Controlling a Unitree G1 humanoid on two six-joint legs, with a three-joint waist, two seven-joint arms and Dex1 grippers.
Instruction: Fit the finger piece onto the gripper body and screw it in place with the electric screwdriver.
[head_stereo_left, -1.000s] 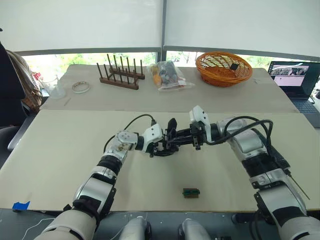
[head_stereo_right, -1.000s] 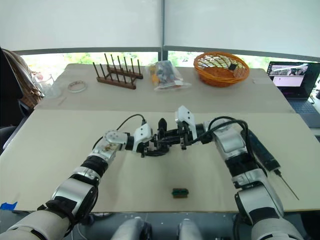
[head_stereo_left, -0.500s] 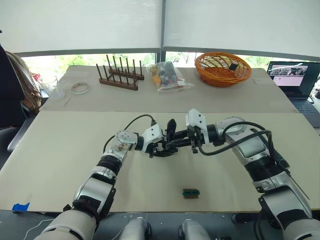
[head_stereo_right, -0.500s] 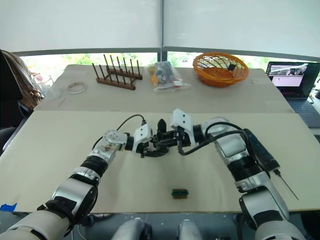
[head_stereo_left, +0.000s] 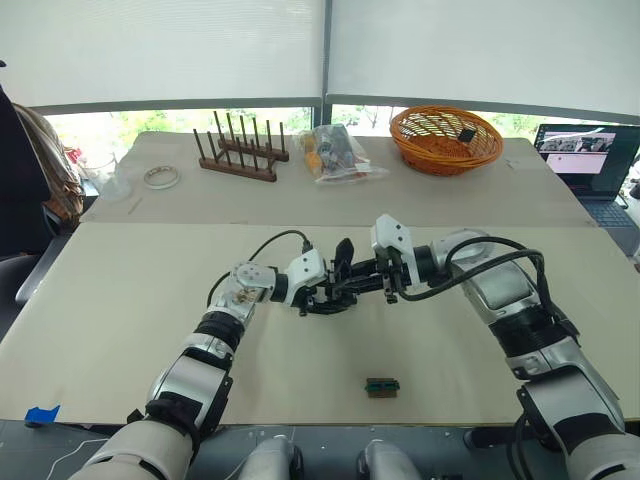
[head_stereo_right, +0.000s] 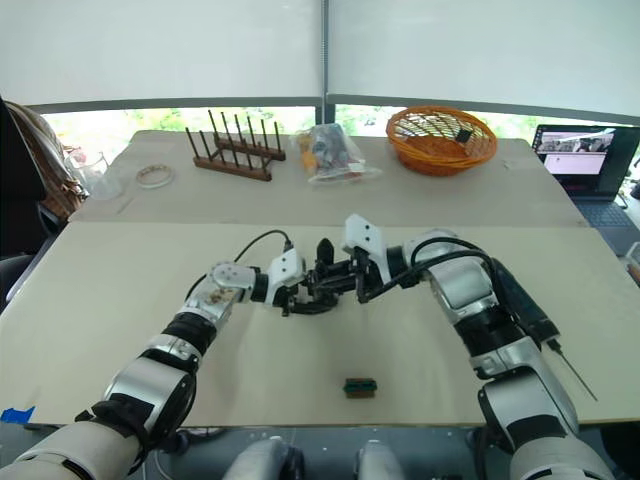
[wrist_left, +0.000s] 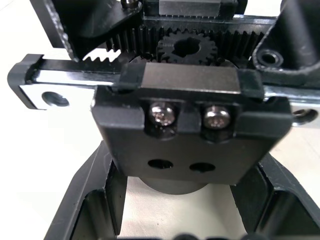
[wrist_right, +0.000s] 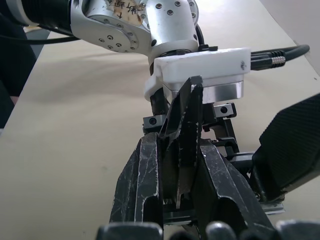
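While L gripper (head_stereo_left: 322, 291) clamps gripper body (wrist_left: 190, 125), R gripper (wrist_right: 180, 165) pinches finger piece (wrist_right: 184, 135) against it.

Gripper body (head_stereo_left: 325, 292) mid-table (apparently), green block (head_stereo_left: 381, 386) nearer, electric screwdriver (head_stereo_right: 524, 298) right.

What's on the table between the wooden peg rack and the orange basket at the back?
A clear plastic bag of small parts lies between the wooden peg rack and the orange basket, seen in the left eye view.
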